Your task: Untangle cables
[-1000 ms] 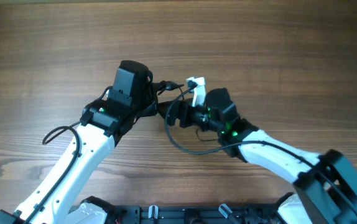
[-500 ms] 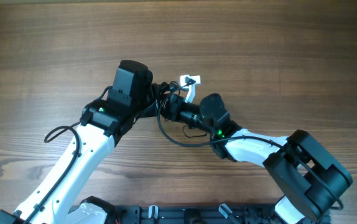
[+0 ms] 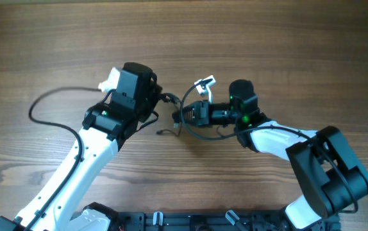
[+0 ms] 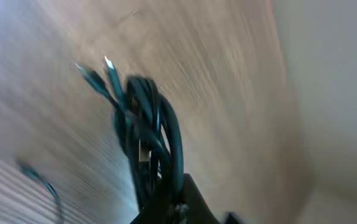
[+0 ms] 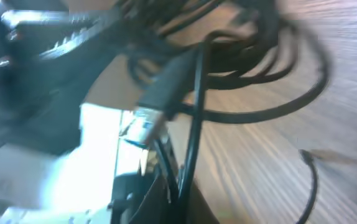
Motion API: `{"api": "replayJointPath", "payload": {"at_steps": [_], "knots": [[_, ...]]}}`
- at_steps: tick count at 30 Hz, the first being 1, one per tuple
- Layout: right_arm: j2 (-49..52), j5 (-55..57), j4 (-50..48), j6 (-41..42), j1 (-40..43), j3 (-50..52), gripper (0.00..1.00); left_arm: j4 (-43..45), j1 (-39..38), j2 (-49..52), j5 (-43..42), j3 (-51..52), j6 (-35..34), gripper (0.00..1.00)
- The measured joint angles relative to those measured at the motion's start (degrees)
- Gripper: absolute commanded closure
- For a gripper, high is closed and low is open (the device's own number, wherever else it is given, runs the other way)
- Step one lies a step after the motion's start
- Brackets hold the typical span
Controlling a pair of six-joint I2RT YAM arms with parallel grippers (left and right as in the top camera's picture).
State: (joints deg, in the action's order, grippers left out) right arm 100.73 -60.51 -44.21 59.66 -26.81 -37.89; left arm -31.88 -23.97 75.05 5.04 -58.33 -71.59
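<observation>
My left arm (image 3: 75, 167) comes up from the lower left edge, its white forearm slanting toward the centre and ending in a black wrist. My left gripper (image 3: 163, 99) points right, pinched tight on cables (image 4: 150, 124). My right arm (image 3: 274, 138) comes in from the lower right and bends left, lying nearly level. My right gripper (image 3: 180, 115) points left, facing the other and near it, also pinched tight on cables. Both wrist views are blurred.

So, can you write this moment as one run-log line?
task: untangle cables | left hand: shut on cables | right hand: shut on cables | cables: bunched between hands, not untangled
</observation>
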Motion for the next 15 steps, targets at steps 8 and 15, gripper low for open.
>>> {"api": "replayJointPath", "payload": {"at_steps": [8, 15], "knots": [[0.0, -6.6, -13.3, 7.6, 2.3, 0.0, 0.95, 1.9, -3.6, 0.0, -5.6, 0.0, 37.1, 0.96], [0.0, -5.8, -10.5, 8.2, 10.2, 0.0, 0.95, 3.2, -3.7, 0.0, -10.7, 0.0, 51.4, 0.96]]}}
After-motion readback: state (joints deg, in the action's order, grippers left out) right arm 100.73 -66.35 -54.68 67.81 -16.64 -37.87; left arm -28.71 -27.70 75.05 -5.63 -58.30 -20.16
